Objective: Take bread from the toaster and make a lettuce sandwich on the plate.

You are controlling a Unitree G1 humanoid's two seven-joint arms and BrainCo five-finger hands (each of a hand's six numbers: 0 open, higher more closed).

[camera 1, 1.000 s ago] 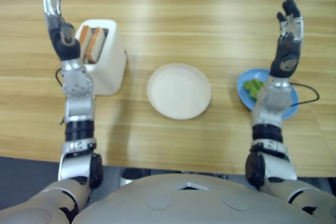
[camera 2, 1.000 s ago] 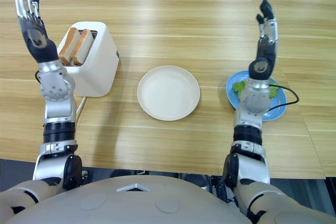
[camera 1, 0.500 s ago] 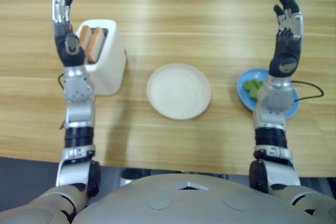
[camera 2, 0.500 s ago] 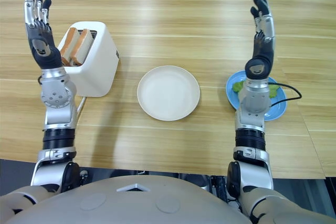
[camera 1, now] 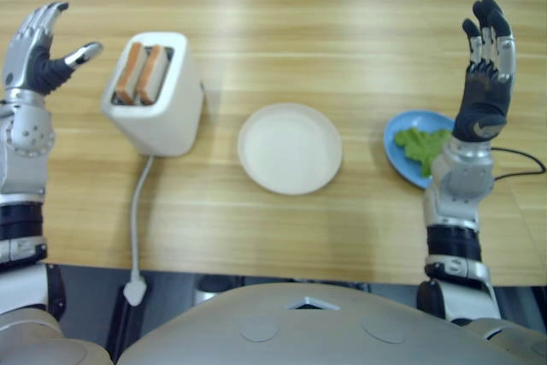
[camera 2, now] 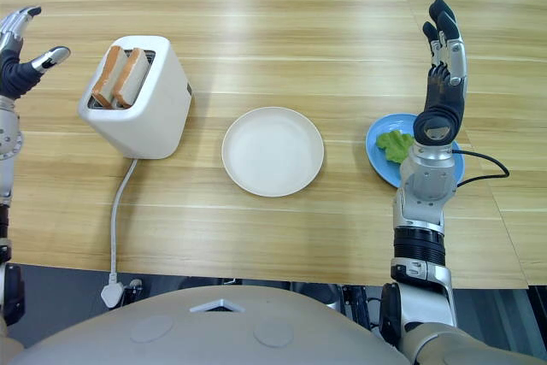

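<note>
A white toaster point(camera 1: 158, 100) stands at the left of the wooden table with two slices of bread point(camera 1: 142, 72) upright in its slots. A round cream plate point(camera 1: 290, 148) lies bare at the table's middle. Green lettuce point(camera 1: 420, 143) rests on a blue dish point(camera 1: 402, 150) at the right. My left hand point(camera 1: 38, 49) is raised at the far left, apart from the toaster, fingers spread and holding nothing. My right hand point(camera 1: 485, 66) stands upright above the blue dish's right side, fingers straight, holding nothing.
The toaster's white cord point(camera 1: 137, 220) runs down over the table's front edge to a hanging plug point(camera 1: 132, 291). A black cable point(camera 1: 513, 156) loops by the right forearm. Bare wood stretches behind the plate and toaster.
My left hand has swung out from beside the toaster to the far left, uncovering the toaster and its cord. My right hand shifted slightly right, showing more of the lettuce.
</note>
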